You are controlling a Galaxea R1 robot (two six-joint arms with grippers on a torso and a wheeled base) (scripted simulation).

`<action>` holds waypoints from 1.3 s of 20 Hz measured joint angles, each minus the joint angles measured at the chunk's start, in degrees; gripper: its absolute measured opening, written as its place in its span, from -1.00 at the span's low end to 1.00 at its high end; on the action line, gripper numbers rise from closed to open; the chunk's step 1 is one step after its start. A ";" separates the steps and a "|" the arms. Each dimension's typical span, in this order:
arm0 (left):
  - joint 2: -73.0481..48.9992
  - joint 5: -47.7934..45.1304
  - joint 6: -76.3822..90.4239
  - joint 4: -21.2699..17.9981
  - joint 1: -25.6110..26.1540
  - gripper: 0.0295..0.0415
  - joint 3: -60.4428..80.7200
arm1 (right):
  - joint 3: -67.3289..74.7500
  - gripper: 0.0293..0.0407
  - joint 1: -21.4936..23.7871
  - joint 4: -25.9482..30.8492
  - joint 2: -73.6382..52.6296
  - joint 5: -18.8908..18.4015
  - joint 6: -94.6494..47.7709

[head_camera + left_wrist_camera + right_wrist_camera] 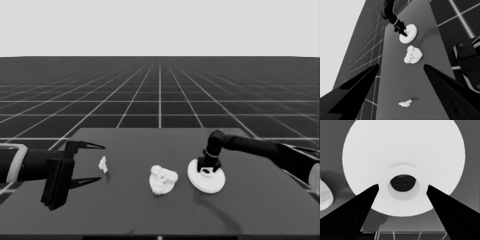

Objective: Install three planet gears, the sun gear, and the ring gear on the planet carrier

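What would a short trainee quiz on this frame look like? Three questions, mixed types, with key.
1. True or false: the gears lie scattered singly across the table.
2. Which gripper is at the larger round part? A) left B) right C) neither
3. Fill in: the thin white piece lies near the ____ gripper.

Key
1. False. They sit clustered on the smaller round part, mid-table.
2. B. The right gripper is down at that part's central hub, fingers spread either side of it in the right wrist view.
3. Left. The left gripper waits open over the table's left end, not holding the piece.
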 joint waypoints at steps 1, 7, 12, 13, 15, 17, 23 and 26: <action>0.00 0.00 0.00 0.00 0.00 0.49 0.00 | -0.09 0.61 -0.06 -0.05 0.04 0.06 -0.04; 0.00 0.00 0.00 0.00 0.00 0.49 0.00 | -0.22 -0.03 -0.07 -0.11 0.08 0.12 -0.08; 0.00 0.00 0.00 0.00 0.00 0.49 0.00 | 7.69 -0.03 5.71 6.10 -3.23 -5.98 3.17; 0.00 0.00 0.00 0.00 0.00 0.49 0.00 | 9.77 -0.03 12.84 11.01 -4.15 -9.04 4.09; 0.00 0.00 0.00 0.00 0.00 0.49 0.00 | 8.36 -0.03 19.52 15.86 -3.56 -11.68 3.45; 0.00 0.00 0.00 0.00 0.00 0.49 0.00 | 7.13 -0.03 21.51 17.44 -3.05 -12.64 2.88; 0.00 0.00 0.00 0.00 0.00 0.49 0.00 | 8.67 -0.03 21.05 17.68 12.87 -11.08 22.54; 0.00 0.00 0.00 0.00 0.00 0.49 0.00 | 0.54 -0.03 20.37 17.10 25.77 -10.77 25.04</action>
